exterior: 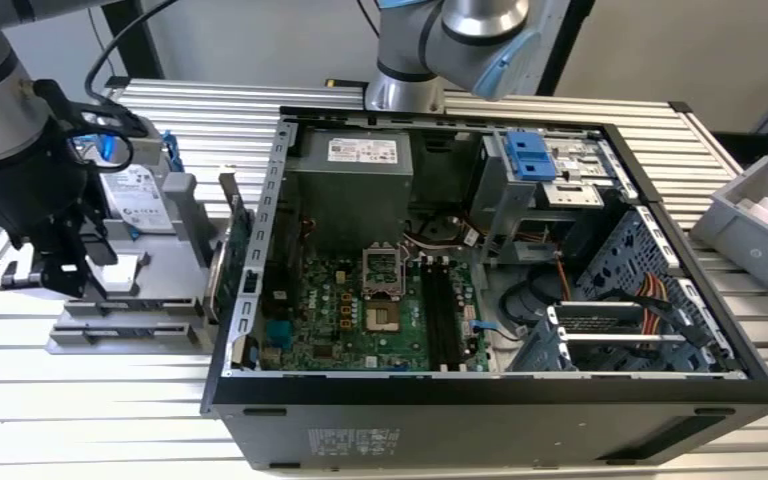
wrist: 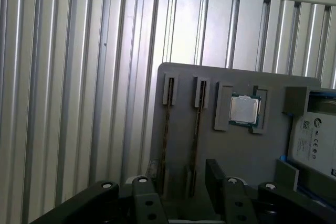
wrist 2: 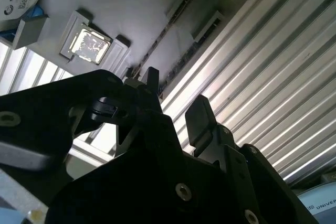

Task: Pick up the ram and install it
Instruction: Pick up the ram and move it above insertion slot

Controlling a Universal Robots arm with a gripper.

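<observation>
**Spotter:** While your end effector hangs low over the grey holder on the desk, its fingers stand apart with nothing between them.

**Operator:** So where is the ram?

**Spotter:** Not yet picked up. You can see the ram in the first wrist view: two thin sticks on edge in neighbouring slots of that holder, near a processor chip. Your fingers are near the sticks, but I can't tell which one they favour.

**Operator:** Which step is that?

**Spotter:** The pick-up, I'd judge, at the approach; nothing is installed. A grasp would call for you to centre on one stick alone and clamp its flat faces without nudging its neighbour. The computer case lies well apart, toward the exterior view's right, with its motherboard open from above.
</observation>
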